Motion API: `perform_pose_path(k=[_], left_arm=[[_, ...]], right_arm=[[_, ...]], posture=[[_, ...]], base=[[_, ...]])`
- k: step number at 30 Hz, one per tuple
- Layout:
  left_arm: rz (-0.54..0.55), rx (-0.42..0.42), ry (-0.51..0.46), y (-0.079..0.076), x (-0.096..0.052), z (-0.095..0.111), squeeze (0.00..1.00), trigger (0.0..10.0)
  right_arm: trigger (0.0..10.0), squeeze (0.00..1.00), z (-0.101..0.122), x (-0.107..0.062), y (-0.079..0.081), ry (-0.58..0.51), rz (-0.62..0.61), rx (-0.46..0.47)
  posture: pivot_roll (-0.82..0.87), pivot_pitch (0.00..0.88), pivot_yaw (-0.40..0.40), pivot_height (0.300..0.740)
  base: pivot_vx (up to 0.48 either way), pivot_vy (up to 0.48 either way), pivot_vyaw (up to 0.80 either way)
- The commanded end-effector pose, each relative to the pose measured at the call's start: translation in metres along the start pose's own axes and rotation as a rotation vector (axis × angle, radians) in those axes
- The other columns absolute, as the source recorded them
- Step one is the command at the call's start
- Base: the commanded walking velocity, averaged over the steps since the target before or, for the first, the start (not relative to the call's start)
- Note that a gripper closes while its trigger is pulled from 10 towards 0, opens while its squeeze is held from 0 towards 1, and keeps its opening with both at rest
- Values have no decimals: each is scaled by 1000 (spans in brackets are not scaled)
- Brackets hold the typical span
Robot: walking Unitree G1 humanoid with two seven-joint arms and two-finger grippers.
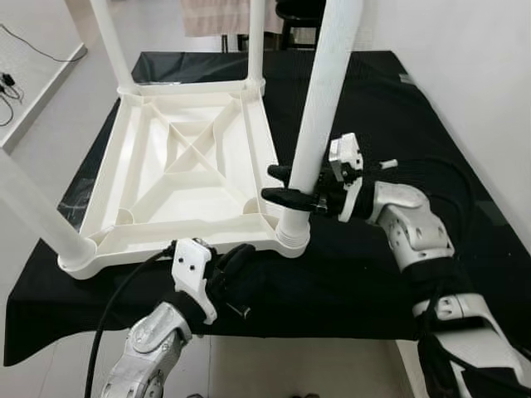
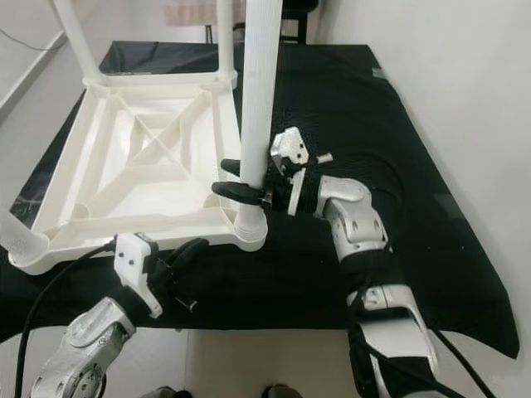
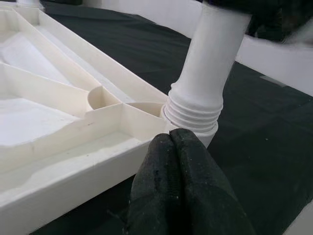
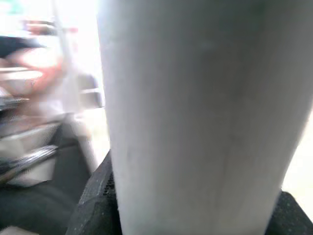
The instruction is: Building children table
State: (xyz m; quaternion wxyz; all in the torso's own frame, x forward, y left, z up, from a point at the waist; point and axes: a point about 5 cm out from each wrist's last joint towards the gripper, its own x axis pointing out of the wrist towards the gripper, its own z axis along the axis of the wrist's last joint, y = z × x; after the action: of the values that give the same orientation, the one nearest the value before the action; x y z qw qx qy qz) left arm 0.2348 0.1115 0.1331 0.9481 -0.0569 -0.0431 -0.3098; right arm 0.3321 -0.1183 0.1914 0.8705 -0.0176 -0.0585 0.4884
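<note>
- The white plastic children's table [image 1: 187,166] is lying upside down on a black-covered tabletop [image 1: 390,108], its ribbed underside facing up.
- Legs are standing up from its corner sockets: two far legs [image 1: 110,41] at the back, and a near-left leg [image 1: 33,211] leaning out toward the left edge of the eye views.
- The near-right leg [image 1: 323,99] is sitting upright in the corner socket nearest the robot's right arm, its ridged collar [image 3: 191,115] meeting the socket rim.
- The right gripper [image 1: 292,186] is reaching in from the right, its black fingers [image 1: 286,197] lying on either side of this leg low down, just above the collar; they are appearing to pinch it, though the right wrist view is blurred and close against the white leg [image 4: 195,117].
- The left gripper [image 1: 235,264] is resting at the near edge of the overturned table, just beside the same corner.
- In the left wrist view its fingers [image 3: 178,186] are pressed together with nothing between them, the tips lying just below the collar and against the table's outer rim [image 3: 73,176].
</note>
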Motion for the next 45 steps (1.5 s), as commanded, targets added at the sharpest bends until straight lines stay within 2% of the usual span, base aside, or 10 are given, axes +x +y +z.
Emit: perform_pose_path(k=[1, 16, 17, 18, 24, 25, 37, 38, 39, 45], left_arm=[[-7, 2, 6, 2, -2, 1, 0, 10000], [5, 12, 2, 3, 1, 1, 0, 10000], [9, 14, 1, 3, 1, 1, 0, 10000], [7, 12, 1, 3, 1, 1, 0, 10000], [-6, 7, 6, 2, 2, 0, 0, 10000], [-8, 7, 7, 2, 2, 0, 0, 10000], [-3, 3, 3, -1, 5, -3, 0, 10000], [-4, 3, 2, -2, 5, -3, 0, 10000], [-4, 2, 2, -2, 5, -3, 0, 10000], [-3, 8, 5, -3, 4, -4, 0, 10000]], right_arm=[[0, 0, -60, 6, 30, 170, -453, 203], [0, 0, -53, 4, 29, 250, -504, 67], [10000, 0, -50, 3, 30, 244, -522, 69], [10000, 1000, -46, 4, 29, 220, -502, 64], [10000, 1000, -21, 9, 23, 111, -314, 40], [10000, 141, -10, 9, 17, 75, -217, 19], [10000, 0, 7, -1, -14, 104, 165, -39], [9412, 0, 9, 0, -18, 100, 181, -29], [1020, 0, 12, 2, -22, 91, 185, -16], [0, 0, 8, 3, -32, 82, 177, 17]], posture=[[35, 173, -18, 740], [36, 165, -18, 740], [36, 164, -20, 740], [36, 161, -20, 740], [38, 153, -17, 740], [39, 150, -19, 740], [49, 129, -46, 740], [49, 126, -47, 740], [50, 125, -48, 740], [53, 122, -45, 740]], base=[[0, 0, 0], [0, 0, 0], [0, 0, 0], [0, 0, 0], [0, 0, 0], [0, 0, 0], [0, 0, 0], [0, 0, 0], [0, 0, 0], [0, 0, 0]])
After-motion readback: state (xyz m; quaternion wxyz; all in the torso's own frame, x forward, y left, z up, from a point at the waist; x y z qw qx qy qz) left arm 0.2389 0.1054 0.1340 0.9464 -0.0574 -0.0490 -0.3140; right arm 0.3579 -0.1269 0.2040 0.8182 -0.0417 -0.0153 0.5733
